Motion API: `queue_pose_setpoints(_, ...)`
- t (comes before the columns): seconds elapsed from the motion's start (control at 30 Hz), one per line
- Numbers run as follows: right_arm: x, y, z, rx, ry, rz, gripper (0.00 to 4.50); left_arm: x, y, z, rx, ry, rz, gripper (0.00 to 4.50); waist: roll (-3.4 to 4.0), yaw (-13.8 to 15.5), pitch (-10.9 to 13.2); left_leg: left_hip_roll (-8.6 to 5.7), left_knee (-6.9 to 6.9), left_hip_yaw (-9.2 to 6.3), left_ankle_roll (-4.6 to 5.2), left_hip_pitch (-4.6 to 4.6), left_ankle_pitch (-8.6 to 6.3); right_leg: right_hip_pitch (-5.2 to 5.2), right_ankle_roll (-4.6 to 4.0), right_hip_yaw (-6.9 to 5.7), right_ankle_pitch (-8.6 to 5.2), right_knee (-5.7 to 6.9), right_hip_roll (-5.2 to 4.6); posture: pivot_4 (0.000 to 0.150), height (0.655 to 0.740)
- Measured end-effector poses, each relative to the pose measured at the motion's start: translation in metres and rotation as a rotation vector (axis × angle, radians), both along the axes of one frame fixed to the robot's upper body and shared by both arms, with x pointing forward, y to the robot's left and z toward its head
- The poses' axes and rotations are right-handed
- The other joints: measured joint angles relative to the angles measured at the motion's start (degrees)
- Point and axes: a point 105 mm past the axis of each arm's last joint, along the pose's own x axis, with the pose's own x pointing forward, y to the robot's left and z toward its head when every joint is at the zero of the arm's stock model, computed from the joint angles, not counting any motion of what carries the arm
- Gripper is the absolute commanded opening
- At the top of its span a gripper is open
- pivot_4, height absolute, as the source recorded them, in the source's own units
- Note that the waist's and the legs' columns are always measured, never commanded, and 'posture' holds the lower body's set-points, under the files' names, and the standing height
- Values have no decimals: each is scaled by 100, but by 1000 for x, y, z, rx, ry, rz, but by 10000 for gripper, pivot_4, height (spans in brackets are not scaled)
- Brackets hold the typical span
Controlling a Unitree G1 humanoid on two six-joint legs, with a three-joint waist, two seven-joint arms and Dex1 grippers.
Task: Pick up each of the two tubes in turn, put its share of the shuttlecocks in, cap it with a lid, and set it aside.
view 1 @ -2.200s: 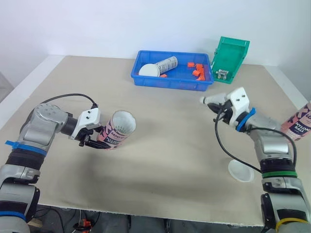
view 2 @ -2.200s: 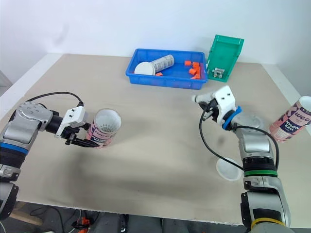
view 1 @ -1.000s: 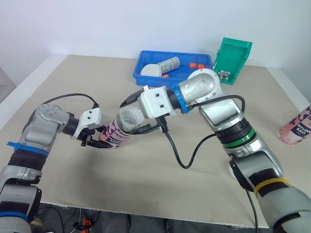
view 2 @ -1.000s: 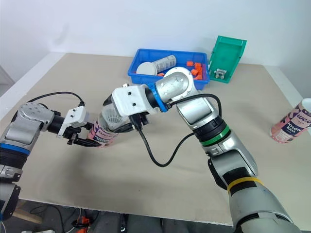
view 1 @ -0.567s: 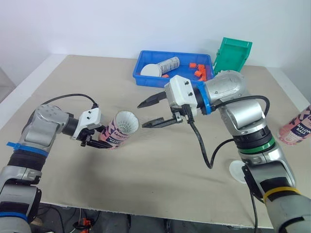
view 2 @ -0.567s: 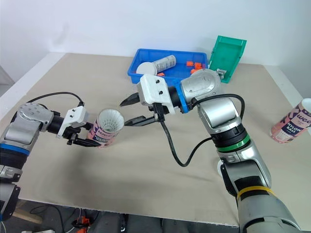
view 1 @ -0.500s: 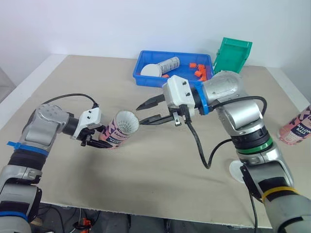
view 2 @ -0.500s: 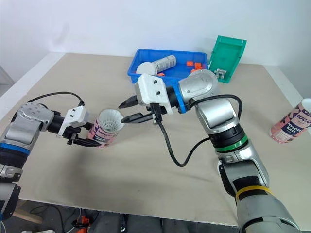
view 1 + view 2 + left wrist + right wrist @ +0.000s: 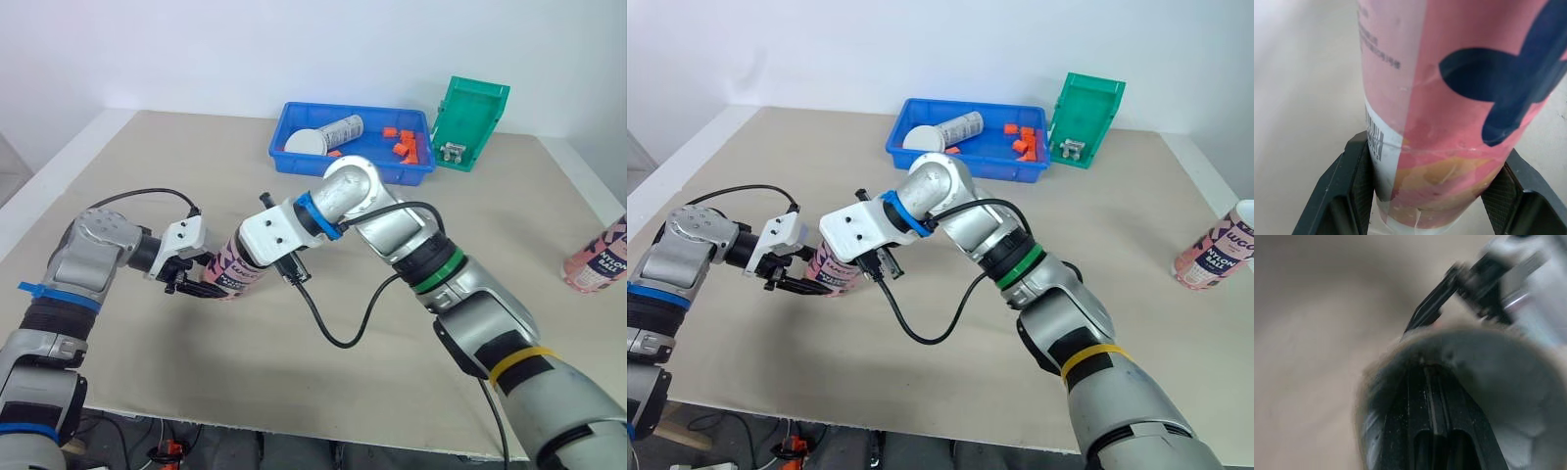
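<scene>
Right wrist view: now driving the right end effector (image 9: 1426, 371), pinched together, down inside the tube (image 9: 233, 272) after hovering spread outside, probably seating shuttlecocks; clamping that tube with the left end effector (image 9: 188, 285), well apart from the blue tray (image 9: 416, 172).

Silver-grey jointed arms with black segments. The left arm (image 9: 93, 257), at frame left, wears blue tape (image 9: 37, 291); the right arm (image 9: 411, 245) carries blue, green and yellow rings (image 9: 436, 269). White wrist housings (image 9: 183, 238) trail looping black cables (image 9: 333, 328). The left end effector (image 9: 1432, 196) has dark fingers (image 9: 1352, 191) with ribbed pads.
</scene>
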Motion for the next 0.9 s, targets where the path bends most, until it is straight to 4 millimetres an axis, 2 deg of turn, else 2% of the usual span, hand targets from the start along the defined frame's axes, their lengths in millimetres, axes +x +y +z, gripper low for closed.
queue_pose_setpoints(0.17, 4, 13, -2, -45, -58, 33, 789, -1, 7, -2, -5, 10, 40, 26272, 3, -32, -7, 18, -6, -3, 0, 15, 0, 2, -24, -21, 0, 9, 8, 1500, 7079)
queue_pose_setpoints(0.27, 6, 14, 1, -38, -46, 22, 789, -1, 8, -3, -9, 8, 49, 26272, 3, -34, -7, 28, -6, -4, -2, 19, 1, 3, -33, -27, 6, 10, 15, 1500, 7079)
queue_pose_setpoints(0.33, 7, 8, 5, -29, 20, 7, 789, -2, 6, -1, -14, -1, 43, 26272, 2, -25, -4, 33, -6, -8, -16, 8, 10, -1, -36, -34, 10, 10, 16, 1500, 7079)
queue_pose_setpoints(0.4, 4, -1, 16, 7, 97, 11, 789, -2, 4, -1, -17, -6, 37, 26272, -1, -10, -1, 30, -6, -8, -20, -3, 12, -3, -30, -35, 7, 8, 12, 1500, 7079)
queue_pose_setpoints(0.43, -1, -6, 28, 47, 127, 33, 789, -2, 3, -1, -20, -5, 35, 26272, -2, -4, -1, 27, -6, -9, -20, -6, 12, -2, -26, -34, 3, 7, 10, 1500, 7079)
queue_pose_setpoints(0.5, -7, -28, 50, 127, 175, 52, 789, -1, -7, -1, -55, -4, 17, 26272, -4, 55, 1, 16, -5, -18, -20, -21, 12, 3, -21, -41, 0, 5, -2, 1500, 7079)
queue_pose_setpoints(0.53, -7, -48, 61, 175, 196, 25, 789, -1, -14, -2, -89, 6, 12, 26272, -15, 99, 5, 17, -5, -13, -20, -25, 11, 5, -29, -43, -4, 4, -6, 1500, 7079)
queue_pose_setpoints(0.57, -5, -55, 64, 188, 201, 9, 789, -1, -15, -2, -96, 10, 11, 26272, -23, 106, 7, 17, -5, -13, -20, -28, 11, 3, -29, -43, -3, 3, -6, 1500, 7079)
queue_pose_setpoints(0.6, -5, -72, 69, 213, 218, -25, 789, -1, -19, -2, -113, 16, 7, 26272, -27, 109, 8, 17, -5, -13, -20, -38, 10, -3, -32, -44, 1, -1, -6, 1500, 7079)
queue_pose_setpoints(0.8, -11, -128, 55, 206, 257, -179, 789, -4, -46, 6, -222, 12, -49, 26272, -25, 95, 14, 38, -30, -6, -16, -64, 3, -52, -41, -46, 0, 7, 16, 1500, 7079)
queue_pose_setpoints(0.83, -11, -141, 53, 202, 256, -229, 5080, -4, -49, 7, -232, 8, -54, 26272, -25, 93, 14, 40, -32, -6, -16, -72, 3, -61, -43, -46, 1, 8, 19, 1500, 7079)
queue_pose_setpoints(0.87, -11, -147, 53, 201, 257, -251, 6390, -4, -49, 7, -237, 8, -53, 26272, -24, 87, 15, 42, -33, -5, -16, -78, 3, -67, -45, -46, 2, 8, 20, 1500, 7079)
queue_pose_setpoints(0.9, -13, -165, 47, 179, 255, -333, 9910, -5, -56, 8, -263, 3, -62, 26272, -23, 82, 15, 42, -35, -7, -16, -91, 3, -76, -46, -46, 2, 8, 21, 1500, 7079)
